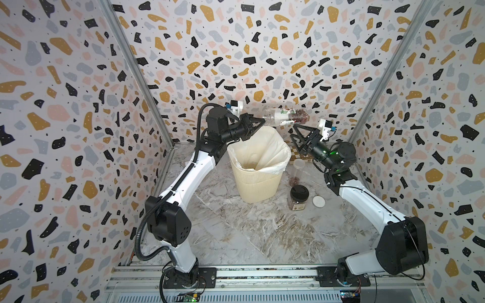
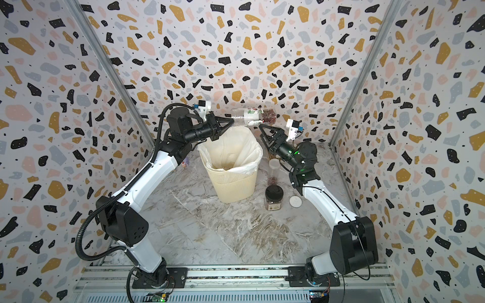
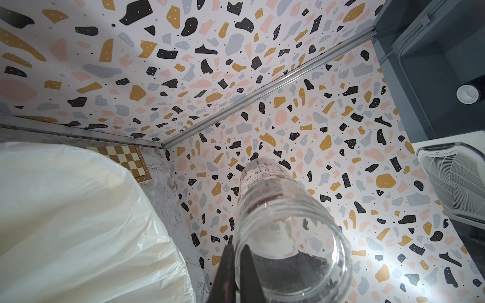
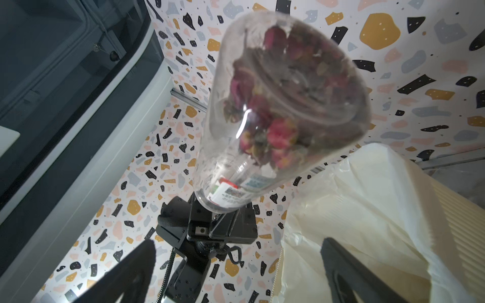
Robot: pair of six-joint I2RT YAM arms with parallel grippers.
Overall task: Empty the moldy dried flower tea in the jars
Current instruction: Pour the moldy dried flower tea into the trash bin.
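My left gripper (image 1: 263, 121) (image 3: 237, 251) is shut on the rim of an open, labelled clear jar (image 1: 282, 117) (image 2: 250, 117) (image 3: 283, 230), one finger inside the mouth and one outside. The jar lies about level in the air over the far rim of the cream bin (image 1: 258, 189). The moldy dried flower tea (image 1: 300, 116) (image 4: 278, 131) sits bunched at its base end, away from the mouth. My right gripper (image 1: 292, 131) (image 4: 238, 242) hangs open just below that base end, holding nothing. Two more jars stand right of the bin: a clear-lidded one (image 1: 298, 170) with tea at its bottom, and a black-lidded one (image 1: 299, 196).
A white lid (image 1: 319, 201) lies on the marble table beside the black-lidded jar. The bin is lined with a white bag (image 3: 65, 210). A small chessboard (image 1: 301, 155) lies at the back right corner. Patterned walls close in on three sides.
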